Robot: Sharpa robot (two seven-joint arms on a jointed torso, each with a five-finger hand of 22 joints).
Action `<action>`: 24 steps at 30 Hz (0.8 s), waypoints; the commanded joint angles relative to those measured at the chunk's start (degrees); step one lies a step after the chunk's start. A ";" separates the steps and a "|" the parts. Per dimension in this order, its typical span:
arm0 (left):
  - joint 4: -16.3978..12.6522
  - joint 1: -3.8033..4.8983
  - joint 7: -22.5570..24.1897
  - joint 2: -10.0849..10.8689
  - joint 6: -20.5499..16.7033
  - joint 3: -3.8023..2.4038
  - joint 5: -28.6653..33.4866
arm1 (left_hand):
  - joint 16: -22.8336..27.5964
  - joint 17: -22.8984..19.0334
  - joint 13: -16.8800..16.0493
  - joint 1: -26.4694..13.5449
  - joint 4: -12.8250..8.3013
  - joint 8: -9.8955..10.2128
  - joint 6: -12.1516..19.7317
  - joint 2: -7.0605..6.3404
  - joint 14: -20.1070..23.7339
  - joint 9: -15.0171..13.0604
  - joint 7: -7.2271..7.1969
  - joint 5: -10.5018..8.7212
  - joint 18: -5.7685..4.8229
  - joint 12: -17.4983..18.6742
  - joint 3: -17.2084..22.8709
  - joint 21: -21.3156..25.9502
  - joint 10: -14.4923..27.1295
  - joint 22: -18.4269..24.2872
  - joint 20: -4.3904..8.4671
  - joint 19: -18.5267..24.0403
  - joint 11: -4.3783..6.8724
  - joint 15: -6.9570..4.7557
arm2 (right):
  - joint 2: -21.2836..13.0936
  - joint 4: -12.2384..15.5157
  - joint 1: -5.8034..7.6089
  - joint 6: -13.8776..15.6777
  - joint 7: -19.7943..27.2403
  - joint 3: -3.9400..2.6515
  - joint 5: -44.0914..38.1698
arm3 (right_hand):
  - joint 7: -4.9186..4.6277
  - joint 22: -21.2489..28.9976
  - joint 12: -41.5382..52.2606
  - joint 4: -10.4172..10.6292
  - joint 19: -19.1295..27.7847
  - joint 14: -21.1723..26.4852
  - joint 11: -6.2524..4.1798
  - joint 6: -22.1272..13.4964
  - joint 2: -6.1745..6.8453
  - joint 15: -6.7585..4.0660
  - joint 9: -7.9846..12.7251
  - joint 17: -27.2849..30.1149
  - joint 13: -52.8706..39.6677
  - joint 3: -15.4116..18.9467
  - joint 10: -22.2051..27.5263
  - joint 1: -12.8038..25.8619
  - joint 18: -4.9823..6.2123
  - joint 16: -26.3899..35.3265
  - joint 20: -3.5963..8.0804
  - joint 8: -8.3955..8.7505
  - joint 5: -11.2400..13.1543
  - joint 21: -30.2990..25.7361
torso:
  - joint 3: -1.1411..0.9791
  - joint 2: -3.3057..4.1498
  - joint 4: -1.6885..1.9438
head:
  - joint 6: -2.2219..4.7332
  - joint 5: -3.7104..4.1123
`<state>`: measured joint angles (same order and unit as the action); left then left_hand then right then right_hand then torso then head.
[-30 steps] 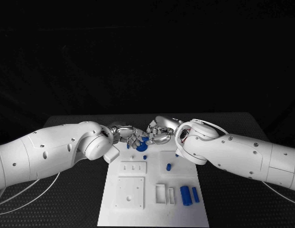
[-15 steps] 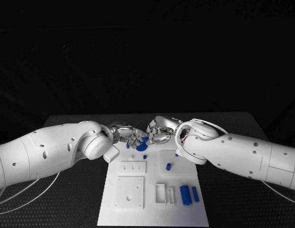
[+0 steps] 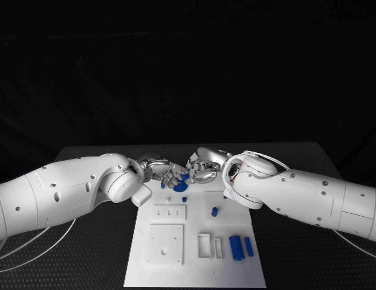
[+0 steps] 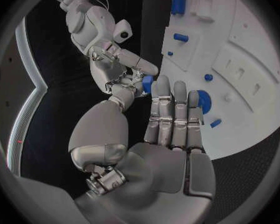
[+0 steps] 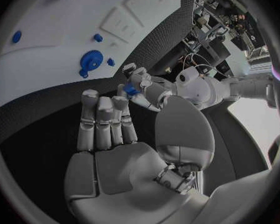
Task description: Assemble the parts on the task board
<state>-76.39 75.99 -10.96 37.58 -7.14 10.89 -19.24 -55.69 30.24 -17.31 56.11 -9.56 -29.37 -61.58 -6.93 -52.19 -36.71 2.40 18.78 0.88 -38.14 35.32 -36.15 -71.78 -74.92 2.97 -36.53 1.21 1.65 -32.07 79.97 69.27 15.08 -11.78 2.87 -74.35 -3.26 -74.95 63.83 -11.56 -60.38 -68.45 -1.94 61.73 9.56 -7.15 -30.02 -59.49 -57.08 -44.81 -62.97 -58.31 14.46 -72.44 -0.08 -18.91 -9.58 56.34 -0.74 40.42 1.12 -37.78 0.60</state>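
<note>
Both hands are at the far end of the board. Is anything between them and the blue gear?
Nothing visible does. The blue gear lies uncovered on the task board beside the left hand and right hand. A small blue piece sits at their fingertips; I cannot tell which holds it.

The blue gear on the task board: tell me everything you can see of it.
The round blue toothed gear looks like plastic, with a raised hub in its middle. It lies flat on the white task board at its far end, just ahead of the fingers of the left hand. They do not touch it.
</note>
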 commanded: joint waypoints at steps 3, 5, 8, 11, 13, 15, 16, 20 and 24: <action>-0.17 -0.07 -0.30 -0.25 1.13 0.04 -0.40 | 0.22 -0.19 0.19 -0.93 1.22 1.22 -0.68 0.17 0.30 -0.33 0.01 -1.80 -0.88 0.88 -0.23 0.30 -0.41 -0.91 -0.05 0.25 -0.09 -0.07 | 0.22 0.35 0.11 -0.03 0.82 -0.14 -0.33 | -0.84 -0.81 0.34 0.21 -0.13 0.01 -0.15 1.30 -0.84 -0.40 -0.54 0.07 0.08 0.00 -0.41 0.08 0.54 -0.26 0.13 -0.46 -0.34 0.21 | 0.01 0.01 0.01 | 0.03 0.02; -0.22 -0.07 -0.54 -0.28 1.39 0.04 -0.43 | 0.31 -0.26 0.26 -1.19 1.44 1.68 -0.62 -0.15 0.41 -0.41 0.10 -2.39 -0.88 1.18 -0.34 0.35 -0.34 -0.91 -0.03 0.33 -0.13 -0.01 | 0.24 0.36 0.11 0.10 0.82 -0.14 -0.36 | -0.83 -0.80 0.35 0.19 -0.14 0.00 -0.15 1.32 -0.88 -0.40 -0.54 0.07 0.08 -0.02 -0.43 0.07 0.54 -0.27 0.14 -0.47 -0.35 0.21 | 0.02 0.00 -0.01 | 0.01 -0.01; -0.31 -0.07 -0.98 -0.31 1.75 0.04 -0.78 | 0.42 -0.36 0.31 -0.52 0.92 2.24 -0.54 -0.62 0.57 -0.58 0.16 -2.24 -0.88 1.51 -0.10 0.41 -0.27 -0.93 0.01 0.45 -0.17 0.06 | 0.27 0.41 0.11 0.41 0.83 -0.14 -0.37 | -0.82 -0.80 0.35 0.17 -0.15 -0.02 -0.17 1.35 -0.94 -0.40 -0.55 0.08 0.08 -0.05 -0.46 0.05 0.54 -0.28 0.15 -0.48 -0.36 0.22 | 0.00 0.01 0.00 | -0.03 0.01; -0.44 -0.07 -1.32 -0.24 2.04 0.04 -1.31 | 0.56 -0.48 0.36 0.88 -0.30 2.99 -0.30 -1.29 0.75 -0.88 0.32 -1.40 -0.88 1.97 0.23 0.43 -0.11 -0.97 -0.05 0.53 -0.29 0.21 | 0.35 0.64 0.10 1.09 0.83 -0.14 -0.36 | -0.80 -0.79 0.37 0.15 -0.17 -0.07 -0.19 1.41 -1.02 -0.41 -0.57 0.08 0.08 -0.11 -0.52 0.03 0.54 -0.30 0.17 -0.50 -0.41 0.22 | 0.01 0.03 -0.06 | -0.04 0.02; -0.40 -0.07 -1.39 -0.25 2.04 0.04 -1.36 | 0.59 -0.55 0.34 2.15 -1.24 3.40 -0.28 -1.42 0.74 -1.18 0.36 -0.58 -0.88 2.19 0.59 0.43 -0.16 -0.97 -0.09 0.51 -0.32 0.25 | 0.36 0.72 0.10 1.10 0.82 -0.14 -0.36 | -0.77 -0.79 0.38 0.09 -0.22 -0.13 -0.21 1.48 -1.04 -0.43 -0.58 0.09 0.09 -0.18 -0.61 0.03 0.54 -0.33 0.19 -0.53 -0.67 0.24 | 0.00 0.07 -0.12 | -0.05 0.02; -0.33 -0.07 -1.29 -0.29 2.05 0.04 -1.36 | 0.59 -0.58 0.31 3.10 -1.90 3.61 -0.35 -0.82 0.69 -1.43 0.40 0.83 -0.88 2.30 0.96 0.42 -0.28 -0.96 -0.11 0.46 -0.31 0.26 | 0.35 0.75 0.10 1.06 0.81 -0.14 -0.35 | -0.76 -0.78 0.38 0.06 -0.24 -0.16 -0.22 1.50 -1.04 -0.44 -0.59 0.09 0.09 -0.20 -0.64 0.04 0.54 -0.34 0.20 -0.54 -0.79 0.25 | -0.02 0.03 -0.13 | 0.04 0.07; -0.32 -0.07 -1.24 -0.28 2.05 0.04 -1.35 | 0.58 -0.59 0.31 3.24 -2.00 3.65 -0.39 -0.61 0.67 -1.51 0.42 1.04 -0.88 2.33 1.01 0.42 -0.31 -0.96 -0.13 0.45 -0.32 0.26 | 0.35 0.76 0.10 1.03 0.82 -0.14 -0.35 | -0.76 -0.78 0.38 0.06 -0.25 -0.16 -0.22 1.51 -1.04 -0.44 -0.59 0.09 0.10 -0.20 -0.65 0.04 0.54 -0.34 0.21 -0.54 -0.80 0.25 | -0.02 0.02 -0.14 | 0.05 0.07; -0.22 -0.07 -0.83 -0.30 1.64 0.04 -1.35 | 0.58 -0.66 0.21 2.08 -1.89 4.00 -0.80 1.60 0.61 -2.14 0.43 2.68 -0.88 2.53 0.52 0.53 -0.60 -0.91 -0.38 0.50 -0.34 0.29 | 0.30 0.74 0.10 0.35 0.69 -0.14 -0.35 | -0.76 -0.78 0.39 0.02 -0.26 -0.18 -0.23 1.52 -1.02 -0.45 -0.60 0.10 0.10 -0.22 -0.67 0.04 0.54 -0.35 0.21 -0.54 -0.85 0.25 | -0.04 -0.02 -0.02 | -0.01 0.07; -0.16 -0.07 -0.67 -0.32 0.75 0.04 -1.35 | 0.43 -0.66 -0.05 1.24 -3.48 4.27 -1.34 2.68 0.43 -3.00 0.22 4.32 -0.88 2.52 0.21 0.53 -1.00 -0.94 -0.28 0.41 -0.22 0.14 | 0.29 0.52 0.10 -0.35 0.48 -0.14 -0.35 | -0.76 -0.78 0.38 -0.02 -0.26 -0.18 -0.23 1.51 -0.95 -0.45 -0.59 0.11 0.10 -0.21 -0.67 0.06 0.54 -0.34 0.22 -0.53 -0.87 0.25 | 0.00 -0.05 0.06 | -0.07 0.10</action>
<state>-76.37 76.03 -11.72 37.54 -6.61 10.86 -20.06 -55.28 29.66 -17.28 55.87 -10.91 -25.46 -62.43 -6.38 -51.89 -39.42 2.78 22.70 0.88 -35.94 33.80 -35.92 -72.37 -74.90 2.76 -36.33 0.86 1.95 -32.05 80.22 69.22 15.08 -12.37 2.92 -74.44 -3.06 -74.95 63.83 -11.54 -60.37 -68.61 -2.15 61.94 9.03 -7.08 -30.02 -59.44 -57.04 -44.83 -63.19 -58.24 14.15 -72.44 -0.09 -18.91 -10.21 56.34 -0.76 40.41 1.10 -37.80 0.70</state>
